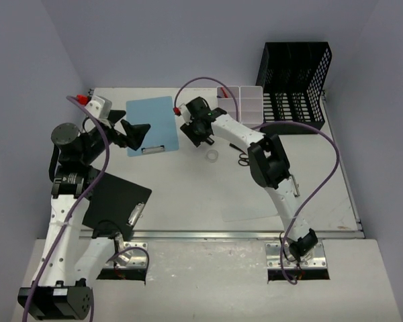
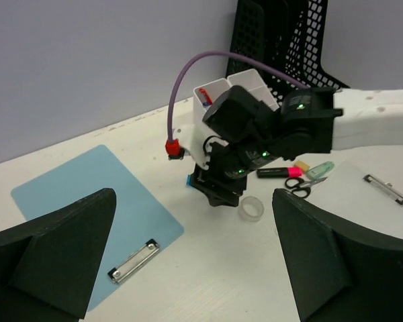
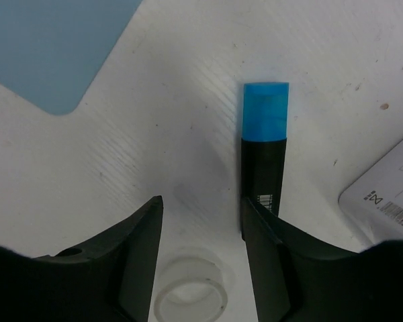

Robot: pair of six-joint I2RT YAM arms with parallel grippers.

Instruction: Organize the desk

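1. Right gripper [image 3: 201,208] fingers spread, clasping nothing; blue-capped marker [image 3: 265,134] lies at its right finger, print and barcode label [image 3: 383,194] unreadable.
2. Left gripper [image 2: 193,221] gapes empty over blue clipboard [image 2: 80,181].
3. Off-white desk [image 1: 188,194] underlies both arms, metal rail [image 1: 208,235] along its near edge.

I count one desk [image 1: 188,194], one rack [image 1: 295,67], two bins [image 1: 250,104], one tape ring [image 1: 212,156], one scissors [image 1: 244,159]. Clipboards, three: blue clipboard [image 1: 151,124], black clipboard [image 1: 121,198], clear clipboard [image 1: 248,201]. Highlighters, two seen: blue highlighter [image 3: 265,111], pink highlighter [image 2: 294,172].
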